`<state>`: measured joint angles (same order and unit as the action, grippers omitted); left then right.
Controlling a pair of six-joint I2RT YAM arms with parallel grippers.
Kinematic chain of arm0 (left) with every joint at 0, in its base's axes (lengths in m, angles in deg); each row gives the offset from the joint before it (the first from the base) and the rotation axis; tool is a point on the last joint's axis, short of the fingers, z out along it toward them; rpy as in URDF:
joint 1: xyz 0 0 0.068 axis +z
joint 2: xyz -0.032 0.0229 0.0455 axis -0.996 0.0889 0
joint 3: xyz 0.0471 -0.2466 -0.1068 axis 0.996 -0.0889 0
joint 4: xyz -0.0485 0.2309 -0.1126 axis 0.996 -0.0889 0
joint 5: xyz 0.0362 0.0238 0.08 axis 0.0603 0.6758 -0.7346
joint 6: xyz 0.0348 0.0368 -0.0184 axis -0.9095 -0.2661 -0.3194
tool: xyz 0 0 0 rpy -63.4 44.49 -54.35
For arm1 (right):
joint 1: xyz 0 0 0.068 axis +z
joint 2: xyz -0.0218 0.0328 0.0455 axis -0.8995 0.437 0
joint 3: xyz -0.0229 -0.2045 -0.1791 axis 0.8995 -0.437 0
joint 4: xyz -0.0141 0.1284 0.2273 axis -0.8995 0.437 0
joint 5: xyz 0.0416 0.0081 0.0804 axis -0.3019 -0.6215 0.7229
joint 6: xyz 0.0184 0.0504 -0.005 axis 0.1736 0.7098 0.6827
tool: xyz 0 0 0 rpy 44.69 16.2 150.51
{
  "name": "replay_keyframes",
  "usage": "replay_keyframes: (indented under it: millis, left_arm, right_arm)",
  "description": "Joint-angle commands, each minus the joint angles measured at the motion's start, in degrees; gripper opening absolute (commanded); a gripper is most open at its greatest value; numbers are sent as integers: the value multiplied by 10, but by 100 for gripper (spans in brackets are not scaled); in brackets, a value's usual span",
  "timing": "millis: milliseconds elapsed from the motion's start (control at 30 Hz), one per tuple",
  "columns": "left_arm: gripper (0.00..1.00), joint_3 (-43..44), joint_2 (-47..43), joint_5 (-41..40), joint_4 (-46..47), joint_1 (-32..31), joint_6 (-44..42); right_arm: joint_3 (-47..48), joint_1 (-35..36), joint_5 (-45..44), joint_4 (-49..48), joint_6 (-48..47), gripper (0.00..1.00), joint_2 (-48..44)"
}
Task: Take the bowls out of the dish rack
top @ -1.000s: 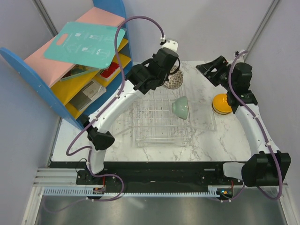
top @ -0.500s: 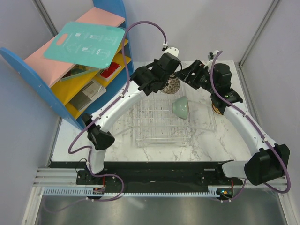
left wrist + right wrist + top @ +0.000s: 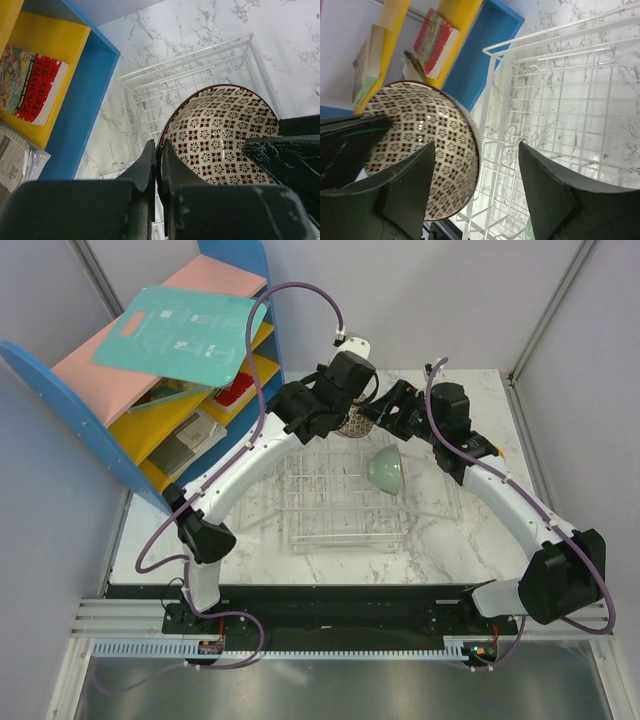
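Two arms meet above the dish rack (image 3: pixel 340 515) toward the counter's far edge, with the mint bowl (image 3: pixel 385 471) leaning inside it. On the left wrist view, the left pincer (image 3: pixel 159 150) is clamped on the patterned bowl (image 3: pixel 215 140) at its rim. On the right wrist view, the right pincer (image 3: pixel 475 150) straddles that rim, wide open and empty; it should grip firmly before the left lets go.

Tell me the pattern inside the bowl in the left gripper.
The bowl: cream with a grid of small dark-brown motifs; clearest in left wrist view.
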<state>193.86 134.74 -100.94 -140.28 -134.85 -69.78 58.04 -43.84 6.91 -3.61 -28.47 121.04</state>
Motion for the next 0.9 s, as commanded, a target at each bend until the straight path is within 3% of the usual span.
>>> replay_keyframes:
  millis: [0,200,233,267,433,533,633,767,867]
  left_arm:
    - [2,-5,-56,-25,36,0,21]
    - [2,-18,-66,-12,37,1,26]
    - [2,-19,-67,-11,38,1,26]
    - [2,-23,-70,-11,38,1,25]
    - [2,-40,-80,-13,40,1,19]
    - [2,-49,-83,-14,41,1,13]
    - [3,-55,-85,-14,42,1,12]
    - [48,-70,-92,-18,45,1,19]
    - [68,-83,-102,-47,47,1,28]
  right_arm:
    - [-5,11,-20,-19,-12,75,8]
    - [-4,28,-22,-28,-5,69,27]
    - [-2,29,-25,-29,-5,64,28]
    - [-3,31,-28,-28,-5,50,29]
    - [-1,38,-27,-51,1,25,39]
    - [-3,42,-32,-56,2,4,38]
    - [-3,43,-36,-58,1,0,33]
    - [-9,43,-68,-58,-2,0,18]
    - [-19,43,-111,-54,-3,0,0]
